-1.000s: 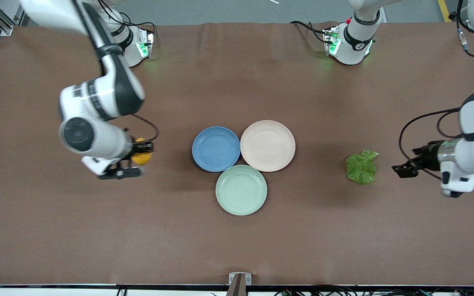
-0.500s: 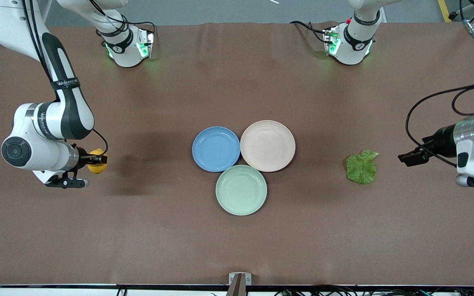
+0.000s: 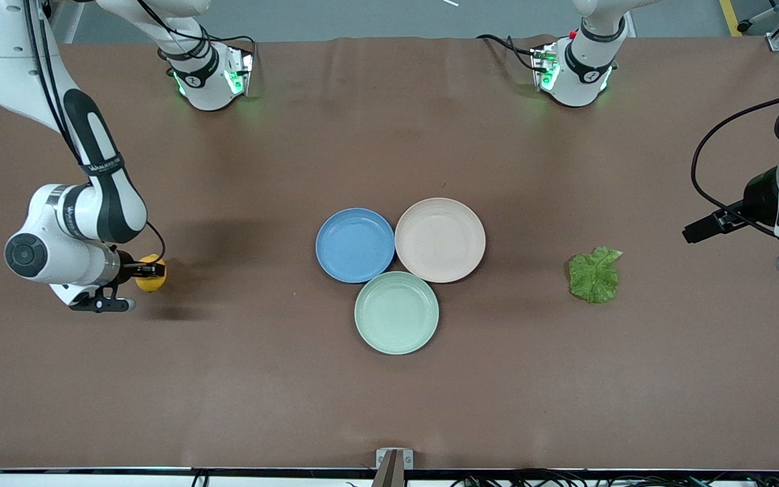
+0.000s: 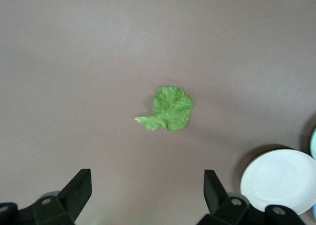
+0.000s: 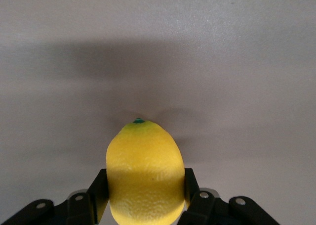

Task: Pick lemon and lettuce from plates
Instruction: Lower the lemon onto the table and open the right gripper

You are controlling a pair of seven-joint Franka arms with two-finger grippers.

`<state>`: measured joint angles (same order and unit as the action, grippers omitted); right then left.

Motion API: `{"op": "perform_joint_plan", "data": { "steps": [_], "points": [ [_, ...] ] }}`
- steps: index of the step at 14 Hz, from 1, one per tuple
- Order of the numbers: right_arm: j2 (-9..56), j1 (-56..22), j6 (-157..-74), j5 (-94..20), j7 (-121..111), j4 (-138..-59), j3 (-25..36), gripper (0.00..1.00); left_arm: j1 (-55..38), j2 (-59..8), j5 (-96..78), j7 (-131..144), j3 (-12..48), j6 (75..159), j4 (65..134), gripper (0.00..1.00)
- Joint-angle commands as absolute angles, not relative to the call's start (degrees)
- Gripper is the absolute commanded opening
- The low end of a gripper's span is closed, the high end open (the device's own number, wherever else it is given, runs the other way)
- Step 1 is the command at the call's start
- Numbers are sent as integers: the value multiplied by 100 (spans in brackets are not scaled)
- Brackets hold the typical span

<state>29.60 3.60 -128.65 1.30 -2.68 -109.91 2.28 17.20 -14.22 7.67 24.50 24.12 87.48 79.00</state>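
My right gripper (image 3: 149, 272) is shut on the yellow lemon (image 3: 151, 274), low over the brown table toward the right arm's end; the lemon (image 5: 144, 173) fills the gap between its fingers (image 5: 101, 188). The green lettuce (image 3: 594, 274) lies flat on the table toward the left arm's end, apart from the plates; it also shows in the left wrist view (image 4: 168, 109). My left gripper (image 3: 695, 233) is open and empty in the air, beside the lettuce at the table's end. The blue plate (image 3: 355, 244) and the cream plate (image 3: 439, 239) sit empty side by side mid-table.
A pale mint-green plate (image 3: 396, 312) touches both plates on the side nearer the camera. The cream plate's rim (image 4: 284, 180) shows in the left wrist view. A small mount (image 3: 393, 460) sits at the table's near edge.
My right gripper carried the lemon away from the plates toward the right arm's end and lowered it near the table. My left gripper drew back from the lettuce toward the table's end.
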Motion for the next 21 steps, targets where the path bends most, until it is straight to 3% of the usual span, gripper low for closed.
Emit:
{"op": "perform_joint_plan", "data": {
  "steps": [1, 2, 3, 4, 5, 9, 14, 17, 21],
  "points": [
    [2970, 475, -13157, 211, -281, -11180, 106, 24, 1758, -1196, 923, 1979, 2365, 8701, 7919, 100],
    [2971, 475, -13149, 211, -281, -11188, 105, 29, 1775, -1100, 932, 1812, 2356, 8701, 7919, 100],
    [2962, 475, -13114, 211, -281, -11197, 105, 51, 1801, -1046, 932, 1654, 2347, 8701, 7919, 100],
    [2927, 475, -13087, 211, -281, -11197, 105, 84, 1889, -1020, 949, 1513, 2347, 8692, 7919, 100],
    [2883, 466, -12991, 202, -281, -11189, 105, 99, 1977, -950, 932, 1433, 2355, 8692, 7919, 100],
    [2042, 413, -12158, 202, -237, -11101, 79, 99, 2144, -792, 800, 1327, 2373, 8570, 7954, 100],
    [820, 343, -10216, 202, -220, -10513, 62, 99, 2153, -581, 581, 1275, 2364, 8332, 7980, 100],
    [169, 334, -9696, 193, -246, -10424, 53, 100, 2180, -449, 335, 1257, 2356, 8262, 8015, 100],
    [-298, 334, -8810, 123, -281, -9969, 35, 100, 1593, 332, -61, 1047, 1594, 8709, 9111, 100]
  ]
}}
